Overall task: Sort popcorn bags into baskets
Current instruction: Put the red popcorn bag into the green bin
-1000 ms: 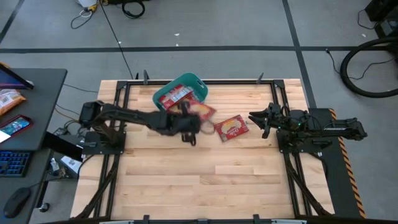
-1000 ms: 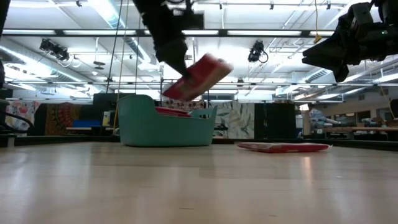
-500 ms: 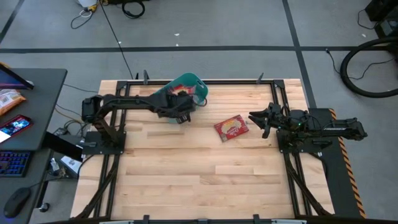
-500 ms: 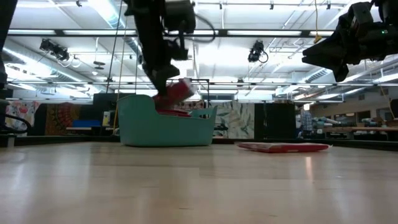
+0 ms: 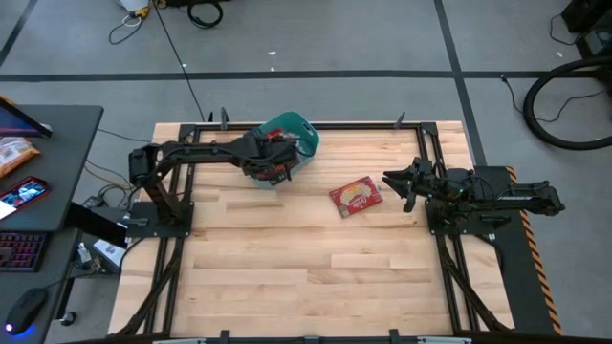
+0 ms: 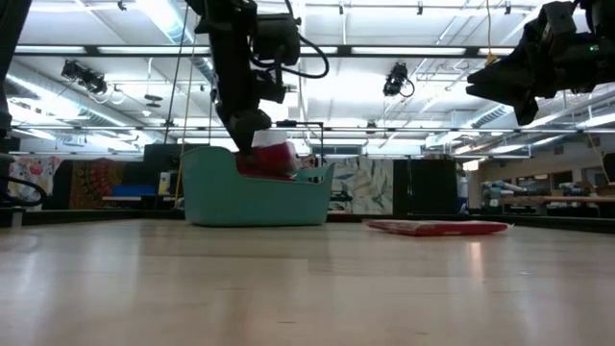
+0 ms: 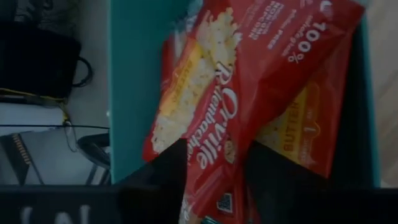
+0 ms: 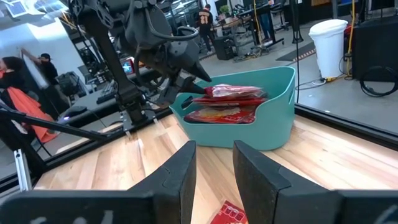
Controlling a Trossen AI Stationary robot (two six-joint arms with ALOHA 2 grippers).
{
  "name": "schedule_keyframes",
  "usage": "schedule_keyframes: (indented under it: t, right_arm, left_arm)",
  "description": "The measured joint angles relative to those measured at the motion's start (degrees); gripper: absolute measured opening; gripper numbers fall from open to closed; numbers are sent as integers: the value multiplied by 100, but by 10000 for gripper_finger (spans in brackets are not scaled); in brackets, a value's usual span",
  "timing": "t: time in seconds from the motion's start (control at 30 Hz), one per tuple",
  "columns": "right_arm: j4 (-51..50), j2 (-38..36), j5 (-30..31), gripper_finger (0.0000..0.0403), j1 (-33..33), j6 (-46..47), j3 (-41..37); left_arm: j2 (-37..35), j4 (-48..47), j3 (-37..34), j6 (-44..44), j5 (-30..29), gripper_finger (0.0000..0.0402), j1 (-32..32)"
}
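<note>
The teal basket [image 5: 298,131] stands at the table's far edge, left of centre, with several red popcorn bags [image 8: 227,102] inside. My left gripper [image 5: 275,164] is over the basket's near-left part, opening to let go of one red popcorn bag [image 7: 249,81]; in the low view it [image 6: 252,133] reaches down to the rim. Another popcorn bag [image 5: 356,197] lies flat on the table right of centre. My right gripper [image 5: 390,182] is open and empty just right of that bag, above the table [image 6: 524,91]. My left gripper has the near end of the popcorn bag [image 7: 211,158] loosely between its two fingers [image 7: 165,171]. The fingers come from above, slanting toward the far edge. The bag reaches away from them over the bags in the basket, at rim height [image 6: 272,154]; whether it rests on them I cannot tell.
A dark metal frame [image 5: 191,134] runs along the table's edges. A desk [image 5: 38,191] with a keyboard, a phone and a pale orange packet stands off the table's left side. The near half of the table [image 5: 306,277] is bare wood. People show far off in the room.
My left gripper has carried the red bag from the table's middle toward the far left and down into the basket. The bag, first held tilted high above the rim, now sits at rim height over the other bags.
</note>
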Motion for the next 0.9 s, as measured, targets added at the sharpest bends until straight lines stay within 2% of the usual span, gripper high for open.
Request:
schedule_keyframes:
  t: [0.17, 0.3, 0.53, 0.67, 0.73, 0.8, 0.9]
  right_arm:
    - [-1, 1, 0, 112, 0, 0, -1]
    - [-1, 0, 0, 112, 2, 0, 0]
    - [-3, 0, 0, 112, 0, 0, 0]
    - [-3, 0, 0, 112, 1, 0, 0]
    - [-5, 2, 0, 112, 2, 0, 0]
    - [-3, 0, 0, 112, 2, 0, 0]
    - [10, 0, 0, 112, 0, 0, 0]
  left_arm:
    - [0, 96, 0, -260, -584, 180, -67]
    - [2, 592, -2, 18, -632, 170, -24]
    - [2, 2199, 0, 1236, 403, 163, -128]
    - [54, 2807, 0, 2030, 2021, 162, -220]
    - [172, 3090, 4, 2427, 2645, 162, -330]
    - [335, 3263, -4, 2810, 2868, 162, -500]
    - [628, 3474, -4, 3286, 2895, 162, -752]
